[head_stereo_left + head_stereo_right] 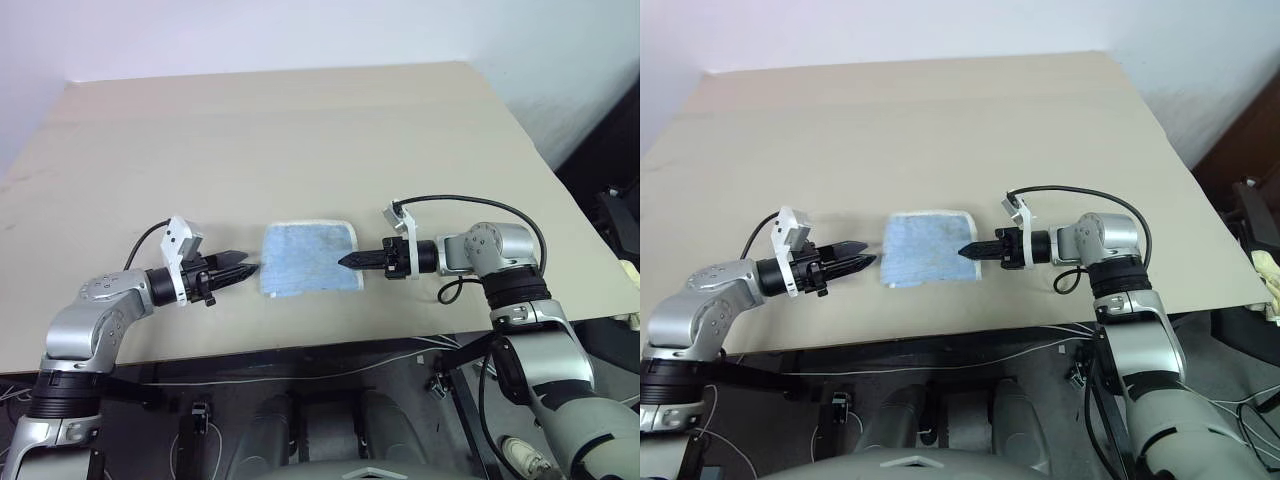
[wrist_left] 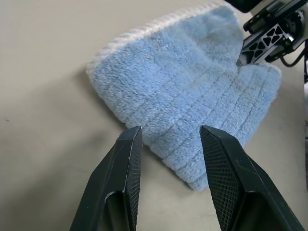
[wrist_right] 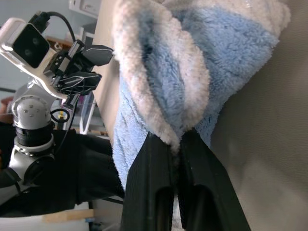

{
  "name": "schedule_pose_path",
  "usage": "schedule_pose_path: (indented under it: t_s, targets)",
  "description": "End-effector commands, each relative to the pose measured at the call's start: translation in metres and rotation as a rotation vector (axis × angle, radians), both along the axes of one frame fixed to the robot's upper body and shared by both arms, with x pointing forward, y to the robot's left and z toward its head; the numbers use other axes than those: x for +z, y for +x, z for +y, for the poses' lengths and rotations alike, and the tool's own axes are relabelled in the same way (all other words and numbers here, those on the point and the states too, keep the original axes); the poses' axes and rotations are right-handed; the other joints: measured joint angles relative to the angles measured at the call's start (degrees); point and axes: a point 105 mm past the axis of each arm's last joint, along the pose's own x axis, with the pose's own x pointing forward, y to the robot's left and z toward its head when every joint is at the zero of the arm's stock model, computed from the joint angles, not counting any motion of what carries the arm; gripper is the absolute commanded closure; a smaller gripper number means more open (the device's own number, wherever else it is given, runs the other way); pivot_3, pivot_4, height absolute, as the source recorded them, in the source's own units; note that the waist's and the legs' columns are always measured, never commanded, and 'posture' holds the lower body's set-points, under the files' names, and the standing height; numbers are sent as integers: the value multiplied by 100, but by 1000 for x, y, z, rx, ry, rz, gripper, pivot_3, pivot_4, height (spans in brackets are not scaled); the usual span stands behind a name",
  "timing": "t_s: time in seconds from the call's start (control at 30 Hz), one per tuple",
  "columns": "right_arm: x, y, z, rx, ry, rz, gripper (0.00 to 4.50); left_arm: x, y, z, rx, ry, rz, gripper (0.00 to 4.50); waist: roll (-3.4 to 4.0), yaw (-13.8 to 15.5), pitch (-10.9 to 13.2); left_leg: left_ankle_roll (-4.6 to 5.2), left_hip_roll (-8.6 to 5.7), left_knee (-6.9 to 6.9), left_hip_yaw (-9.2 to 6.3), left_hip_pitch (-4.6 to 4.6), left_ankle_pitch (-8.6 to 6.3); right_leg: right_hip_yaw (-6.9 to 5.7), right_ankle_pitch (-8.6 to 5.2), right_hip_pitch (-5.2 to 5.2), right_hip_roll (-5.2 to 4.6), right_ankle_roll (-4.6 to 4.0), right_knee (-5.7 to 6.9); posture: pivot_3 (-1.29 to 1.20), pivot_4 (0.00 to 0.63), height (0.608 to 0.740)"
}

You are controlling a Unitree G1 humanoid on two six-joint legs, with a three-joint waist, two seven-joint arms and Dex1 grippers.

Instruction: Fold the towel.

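From the left eye view, the small light blue terry cloth towel [image 1: 310, 258], already folded into a rough square with a whitish stitched edge along its far side, is lying flat near the front edge of the wide beige table [image 1: 300, 130]. The left gripper [image 1: 248, 269] is hovering just beside the towel's left edge, its two black fingers standing partly apart and holding nothing. The right gripper [image 1: 345, 262] is pointing in from the opposite side, its tips meeting the towel's right edge. A black cable [image 1: 470, 203] is looping over the right forearm, and no object is lying between either gripper and the cloth.

From the right eye view, the same layout is showing: towel between the two grippers, bare tabletop all around it, dark floor and loose wires [image 1: 940, 360] hanging below the table's front edge.

From the left wrist view, the left fingers [image 2: 127, 159] are standing parted with the towel's near corner showing between them; the right gripper's tip is pressing on the far side.

From the right wrist view, the right fingers [image 3: 159, 178] are closing tight on the towel's whitish edge, pinching a raised fold of it.
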Motion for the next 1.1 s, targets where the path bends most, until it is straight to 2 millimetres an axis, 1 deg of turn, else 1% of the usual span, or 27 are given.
schedule_pose_path:
  t_s: [0.03, 0.13, 0.27, 0.33, 0.43, 0.5, 0.57, 0.63, 0.73, 0.8, 0.87, 0.9, 0.97, 1.1]
  targets:
    - [25, -7, 0, 19, 79, -62, 4463, 12, 2, -6, -21, 10, -50, 2504, 2, 40, 1, 0, 0, -1, 0, -3, 0, 0, 0, -3, 0, 1, 0, 0, 150, 740]
    - [51, -4, -9, -45, 150, -162, 4463, 14, 6, -8, -21, 10, -55, 2504, 5, 79, 3, 2, -2, -2, 0, -29, 1, 0, 8, -27, 0, 14, -1, 0, 150, 740]
    - [93, 3, -31, -205, 251, -329, 4463, 16, 19, -7, 6, 15, -74, 2504, 5, 171, 3, 12, -5, 19, -1, -94, 9, -3, 11, -87, 0, 18, 10, 0, 150, 740]
    - [104, 4, -41, -287, 291, -373, 4463, 18, 26, -5, 37, -9, -76, 2504, 4, 211, 3, 13, -6, 17, 0, -95, 9, -3, 11, -89, 0, 18, 9, 0, 150, 740]
    - [110, 8, -52, -411, 312, -413, 4463, 19, 28, -5, 41, -34, -68, 2504, 4, 216, 3, 14, -6, 16, 0, -95, 10, -3, 11, -89, 0, 18, 9, 0, 150, 740]
    - [121, 23, -75, -623, 385, -440, 4463, 16, 32, -4, 44, -29, -65, 2504, 4, 208, 3, 14, -6, 14, 0, -95, 10, -2, 11, -90, 0, 18, 10, 0, 150, 740]
    - [133, 34, -101, -835, 432, -512, 4463, 15, 36, -5, 47, -33, -63, 2504, 5, 224, 3, 14, -6, 16, 0, -94, 11, -3, 11, -90, 0, 18, 15, 0, 150, 740]
    - [137, 43, -122, -981, 436, -525, 4463, 14, 40, -7, 43, -38, -62, 2504, 7, 237, 4, 14, -8, 20, 0, -95, 12, -5, 11, -90, 1, 19, 17, 0, 150, 740]
    - [143, 54, -149, -1142, 451, -543, 4463, 11, 44, -12, 33, -41, -63, 2504, 7, 225, 4, 15, -12, 22, 7, -95, 13, -8, 11, -88, -1, 19, 17, 0, 150, 740]
    - [142, 63, -172, -1272, 439, -545, 4463, 10, 46, -14, 29, -41, -65, 2504, 7, 213, 4, 16, -11, 23, 10, -93, 14, -7, 11, -88, 1, 19, 19, 0, 150, 740]
    - [136, 70, -193, -1386, 423, -524, 4463, 9, 46, -16, 27, -43, -67, 2504, 7, 204, 4, 16, -10, 21, 12, -92, 14, -6, 11, -89, 3, 19, 22, 0, 150, 740]
    - [130, 73, -201, -1422, 410, -505, 4463, 8, 47, -15, 27, -43, -68, 2504, 7, 202, 4, 16, -8, 21, 13, -92, 15, -6, 11, -89, 5, 19, 23, 0, 150, 740]
    - [118, 75, -209, -1460, 382, -474, 4463, 6, 47, -14, 29, -39, -69, 2504, 8, 196, 4, 16, -6, 20, 13, -92, 15, -6, 11, -89, 7, 19, 24, 0, 150, 740]
    - [87, 72, -217, -1496, 323, -394, 4463, 4, 46, -11, 42, -35, -69, 2504, 8, 194, 4, 18, -6, 23, 17, -91, 16, -1, 11, -89, 7, 19, 28, 0, 150, 740]
